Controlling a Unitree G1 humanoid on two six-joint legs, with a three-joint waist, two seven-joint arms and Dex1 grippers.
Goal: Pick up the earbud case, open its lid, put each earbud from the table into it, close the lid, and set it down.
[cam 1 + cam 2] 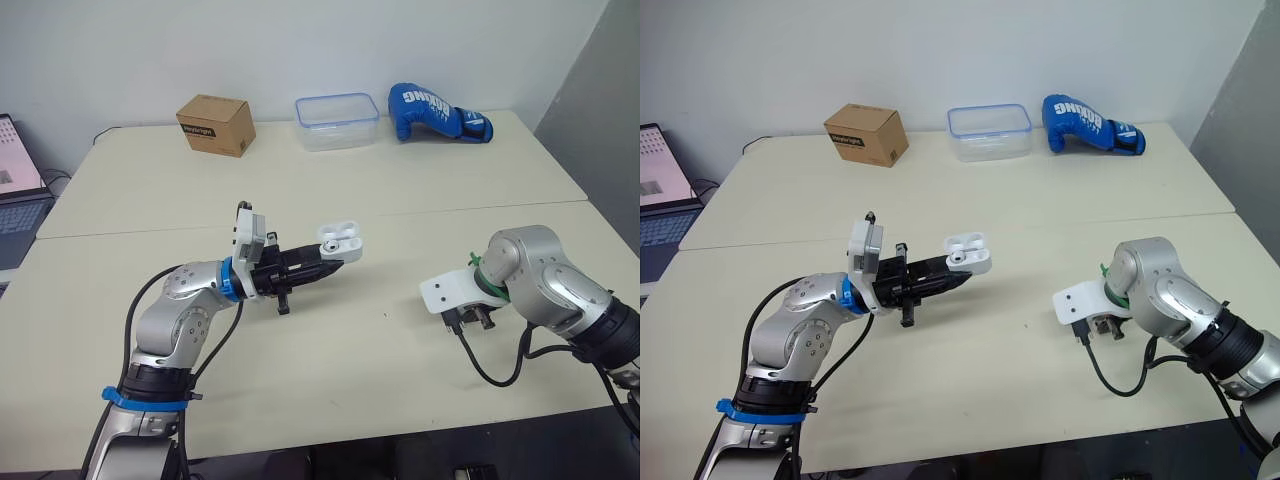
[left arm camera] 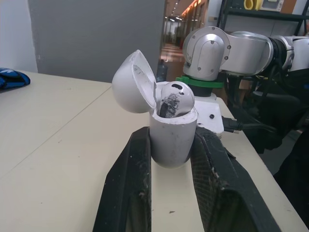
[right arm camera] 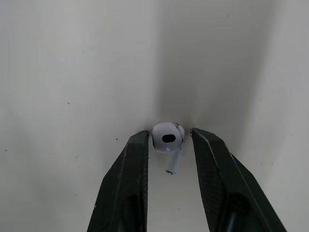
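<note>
**One earbud home, one on the table**

We saw the left gripper (image 1: 322, 262) clamped on the earbud case (image 2: 173, 137), one black finger pressed to each side of its body, holding it in the air above the middle of the table (image 1: 330, 370). The lid (image 2: 133, 82) stood swung back on its hinge, and the seated earbud (image 2: 175, 96) rested in the case with its rounded head poking above the rim.

Toward the front right corner, the right gripper (image 1: 472, 322) pointed down at the tabletop. The loose earbud (image 3: 167, 137) sat at its tip against the pale surface, stem trailing back toward the wrist. We could not tell whether the gripper had hold of it or merely straddled it.

Along the far edge stood a cardboard box (image 1: 215, 124), a clear plastic container (image 1: 337, 121) and a blue boxing glove (image 1: 435, 112), all well apart from both arms. A laptop (image 1: 20, 195) sat beyond the left edge.
</note>
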